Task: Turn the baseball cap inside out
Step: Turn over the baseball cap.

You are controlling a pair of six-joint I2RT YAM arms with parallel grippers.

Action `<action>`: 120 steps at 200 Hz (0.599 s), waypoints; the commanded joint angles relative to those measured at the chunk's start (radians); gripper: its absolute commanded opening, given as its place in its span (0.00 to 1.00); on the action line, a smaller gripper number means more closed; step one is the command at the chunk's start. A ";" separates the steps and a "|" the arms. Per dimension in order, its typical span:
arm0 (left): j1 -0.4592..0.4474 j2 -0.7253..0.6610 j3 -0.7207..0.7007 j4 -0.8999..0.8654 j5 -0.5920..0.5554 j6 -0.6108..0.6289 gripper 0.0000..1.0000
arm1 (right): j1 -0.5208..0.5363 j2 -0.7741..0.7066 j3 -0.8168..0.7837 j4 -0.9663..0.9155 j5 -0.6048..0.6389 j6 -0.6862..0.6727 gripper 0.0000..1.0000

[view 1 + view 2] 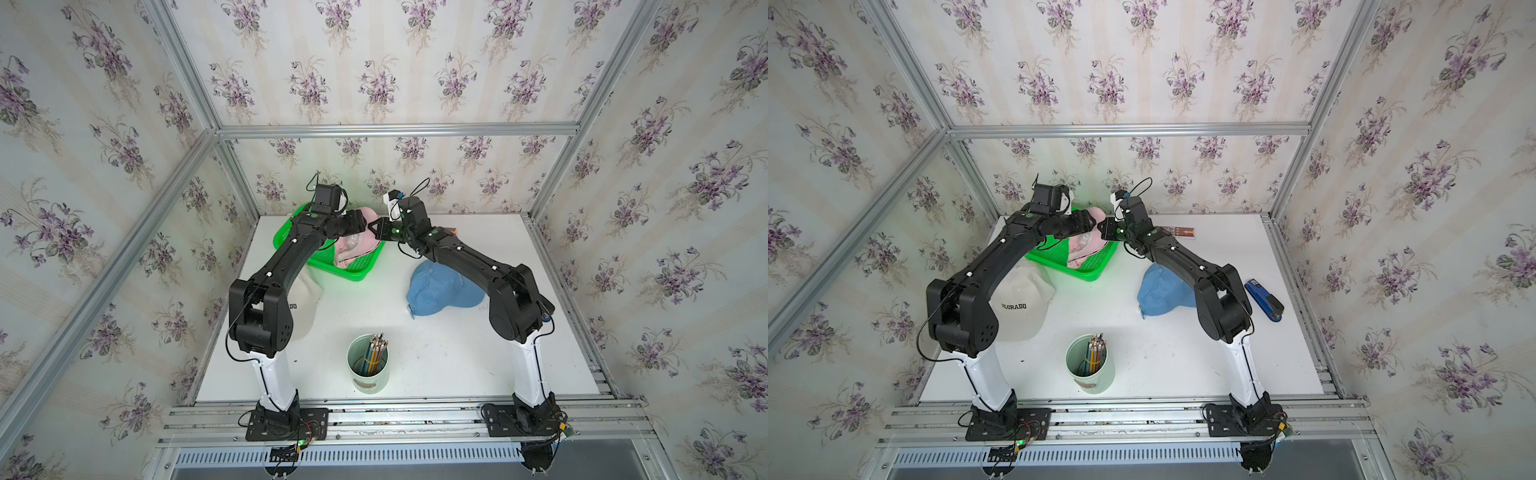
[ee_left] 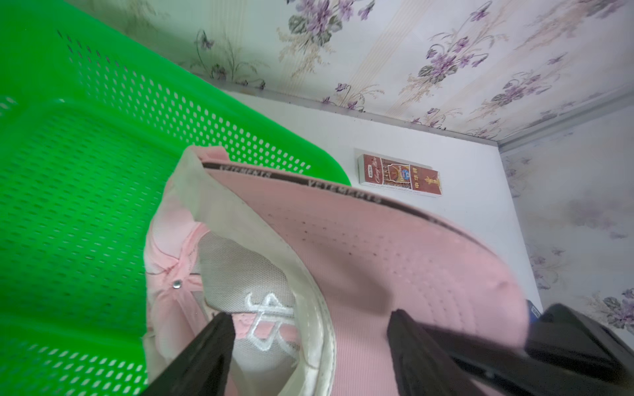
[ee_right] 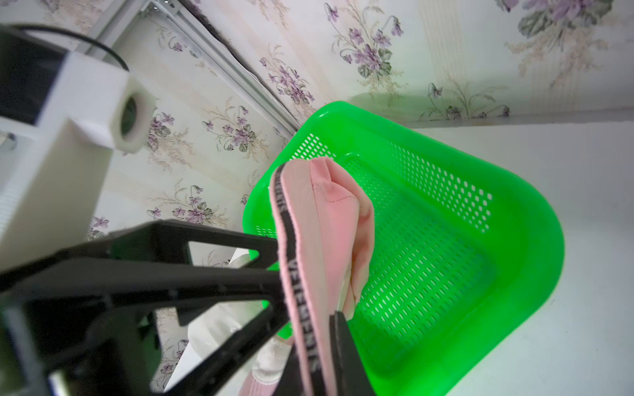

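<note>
pink cap (image 1: pixel 365 245) upper centre in both top views, above green basket (image 1: pixel 353 272) | right gripper (image 3: pixel 317 343) clamped on stiff brim edge; left gripper (image 2: pixel 310 317) jaws apart, gripping nothing | crown likely light, floppy; pinch sweatband rim

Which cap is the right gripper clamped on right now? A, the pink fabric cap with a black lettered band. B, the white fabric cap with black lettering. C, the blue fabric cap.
A: in the right wrist view the right gripper is shut on the black-banded edge of the pink fabric baseball cap, above the green perforated plastic basket.
</note>
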 commanded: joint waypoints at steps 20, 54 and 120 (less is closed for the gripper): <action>0.021 -0.140 0.074 -0.214 -0.131 0.216 0.98 | 0.006 -0.115 -0.014 -0.068 -0.007 -0.246 0.00; 0.021 -0.322 -0.033 -0.161 -0.185 0.380 0.99 | 0.032 -0.218 -0.058 -0.162 0.058 -0.495 0.00; -0.045 -0.613 -0.459 0.249 0.160 0.933 1.00 | 0.088 -0.500 -0.322 -0.196 0.276 -0.875 0.00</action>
